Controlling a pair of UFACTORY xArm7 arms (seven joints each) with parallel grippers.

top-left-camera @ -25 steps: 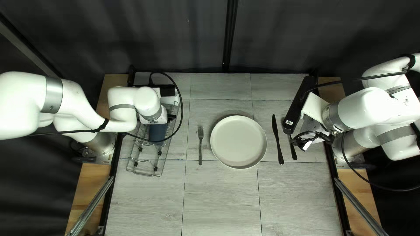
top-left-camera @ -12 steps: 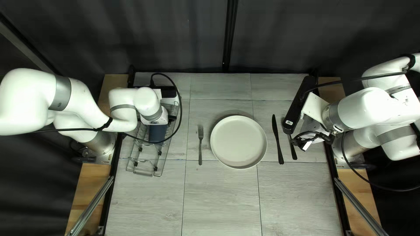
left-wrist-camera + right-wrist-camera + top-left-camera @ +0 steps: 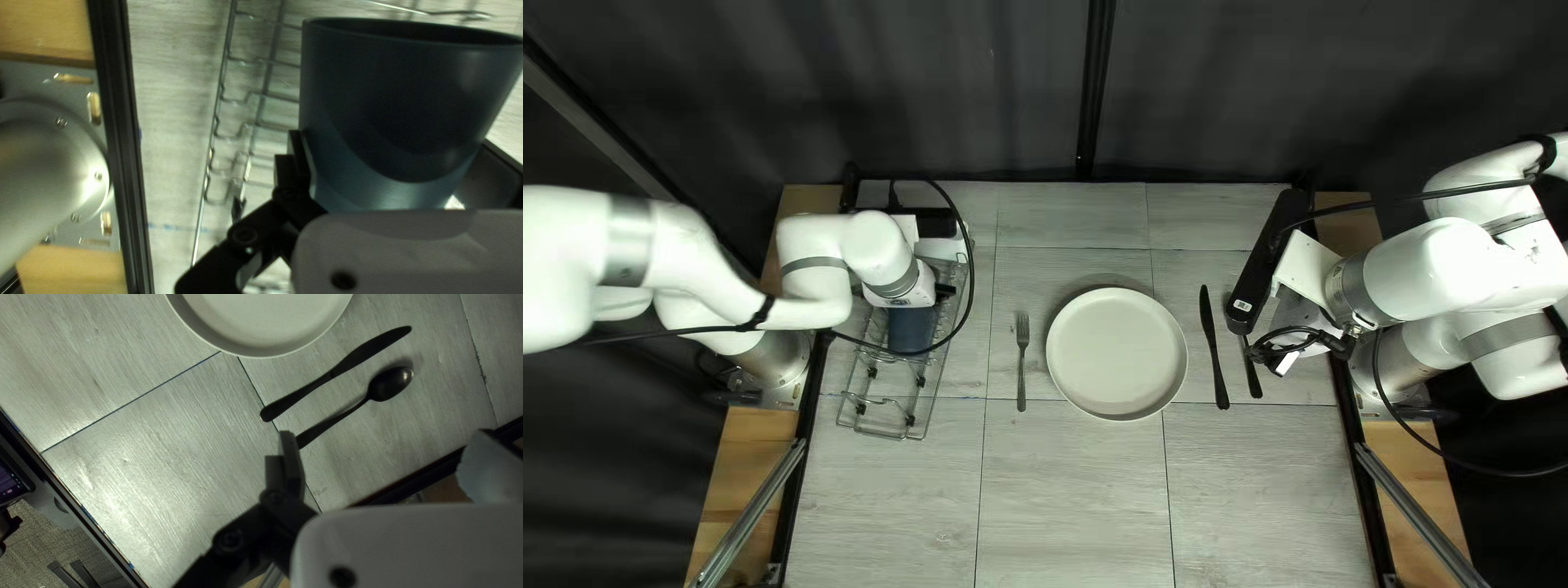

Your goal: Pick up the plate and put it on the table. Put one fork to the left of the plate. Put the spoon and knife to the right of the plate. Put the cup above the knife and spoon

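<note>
Over the wire rack (image 3: 891,412), my left gripper (image 3: 915,292) holds the dark blue cup (image 3: 911,329). In the left wrist view the cup (image 3: 406,109) fills the space between the fingers of my left gripper (image 3: 395,147), touched from both sides. The plate (image 3: 1116,354) lies mid-table, the fork (image 3: 1022,362) left of it and the knife (image 3: 1214,348) right of it. Beyond the knife is the spoon (image 3: 1252,372), its bowl hidden by my right gripper (image 3: 1298,343). In the right wrist view, the spoon (image 3: 389,384) lies ahead of my right gripper (image 3: 383,438), open and empty.
Black rails edge both table sides, one beside the rack (image 3: 117,147). A long black device (image 3: 1267,261) on the right arm hangs over the table near the knife. The left arm's black cable (image 3: 972,261) loops over the rack.
My left gripper and the cup have shifted slightly to the left in the top left view, the left arm's upper links moving too. The right arm, plate and cutlery stay put.
</note>
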